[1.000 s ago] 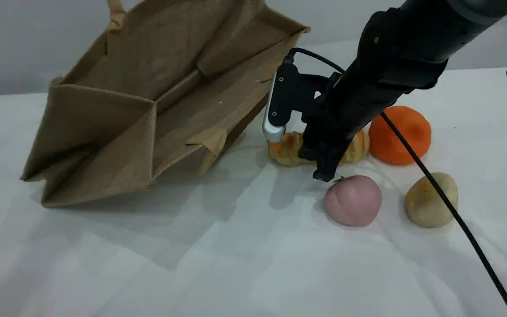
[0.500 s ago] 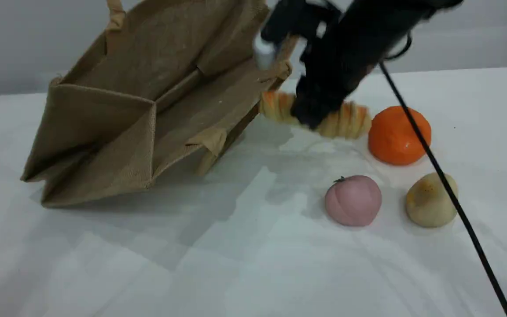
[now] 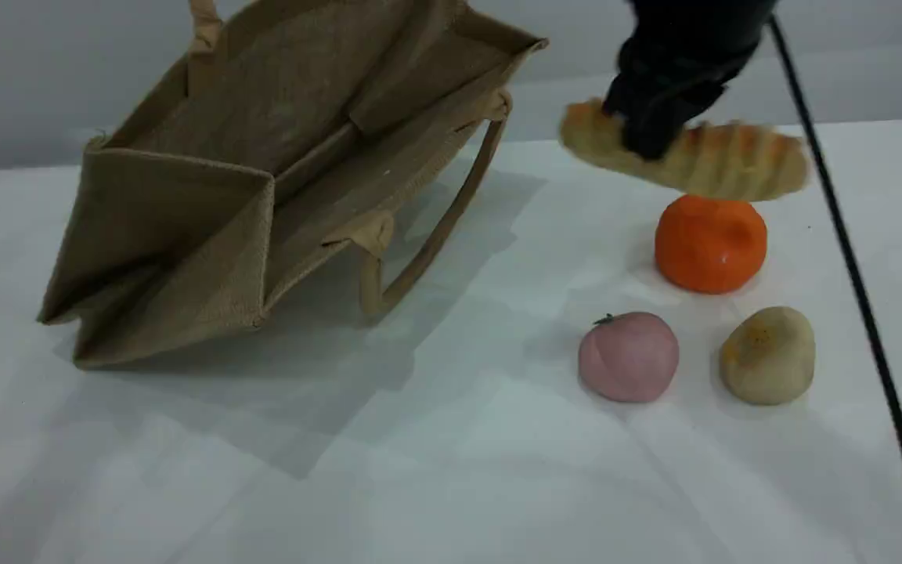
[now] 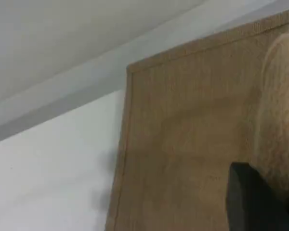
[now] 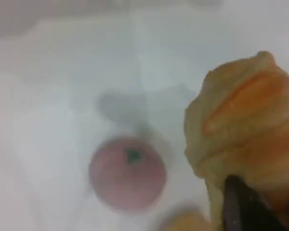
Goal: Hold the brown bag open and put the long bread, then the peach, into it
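1. Right, far left: the brown bag (image 3: 185,204) lies tipped on the table (image 3: 420,470) with its mouth gaping toward the camera. Only woven lining and the base fold show inside.
2. Its upper handle (image 3: 204,23) runs up out of the scene view. In the left wrist view, the left tool (image 4: 260,202) is closed on that padded strap, against the bag's outer wall.
3. The lower handle (image 3: 451,211) hangs off the near rim, looping down to the table.
4. Moving right, the peach (image 3: 628,356) sits on the table, well apart from the bag.
5. Up high, the long bread (image 3: 717,160) is in the air outside the bag. The right tool (image 3: 647,141) is clamped on it left of its middle, above the orange fruit (image 3: 709,243).
6. Rightmost, a lumpy beige piece (image 3: 768,354) rests near the peach.
7. Now the change: a second ago that tool was down at the table, on the bread just beside the bag's rim. The bread has since risen and swung right. The lower handle, then mostly hidden, is now in plain view. Peach, orange fruit and beige piece haven't budged.
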### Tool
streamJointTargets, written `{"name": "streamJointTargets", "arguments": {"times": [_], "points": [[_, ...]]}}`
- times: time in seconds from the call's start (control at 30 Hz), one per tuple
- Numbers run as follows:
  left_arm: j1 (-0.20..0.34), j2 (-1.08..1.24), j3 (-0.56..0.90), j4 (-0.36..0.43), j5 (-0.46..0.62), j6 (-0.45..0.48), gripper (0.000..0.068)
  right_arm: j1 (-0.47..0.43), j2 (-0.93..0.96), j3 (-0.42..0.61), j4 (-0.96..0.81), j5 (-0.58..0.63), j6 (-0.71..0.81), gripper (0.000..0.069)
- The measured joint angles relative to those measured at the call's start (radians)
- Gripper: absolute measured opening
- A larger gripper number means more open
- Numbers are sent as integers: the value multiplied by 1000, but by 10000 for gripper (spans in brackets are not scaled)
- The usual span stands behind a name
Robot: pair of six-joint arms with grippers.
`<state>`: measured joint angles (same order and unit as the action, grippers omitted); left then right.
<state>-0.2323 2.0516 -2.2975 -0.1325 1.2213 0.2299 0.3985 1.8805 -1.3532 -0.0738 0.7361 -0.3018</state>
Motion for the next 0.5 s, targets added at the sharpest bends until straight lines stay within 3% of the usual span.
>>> {"name": "streamJointTargets", "arguments": {"times": [0.23, 0.5], "points": [[0, 0, 0, 0, -1, 1, 81, 0, -95, 0, 74, 133, 142, 57], [0, 0, 0, -1, -1, 1, 81, 0, -136, -23, 540, 83, -24, 57]]}}
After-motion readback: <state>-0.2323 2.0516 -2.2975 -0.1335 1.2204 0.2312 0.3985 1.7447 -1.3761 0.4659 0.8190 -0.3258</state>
